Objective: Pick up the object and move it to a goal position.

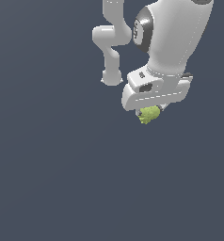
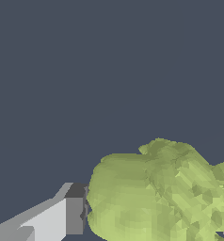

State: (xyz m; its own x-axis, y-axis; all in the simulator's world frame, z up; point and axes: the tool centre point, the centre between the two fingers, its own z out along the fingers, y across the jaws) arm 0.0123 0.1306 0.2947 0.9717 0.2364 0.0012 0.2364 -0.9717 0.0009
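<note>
gripper (image 1: 150, 112) pinching the lumpy object (image 1: 149, 114) right under the palm; bumpy surface, grip could slip mid-transfer

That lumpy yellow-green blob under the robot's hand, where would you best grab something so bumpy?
Across its broad middle, coming from above, as the gripper appears to do now. The blob is rounded and lumpy with no handle, so pads on opposite flanks, like the finger touching one side, seem the safest hold.
</note>
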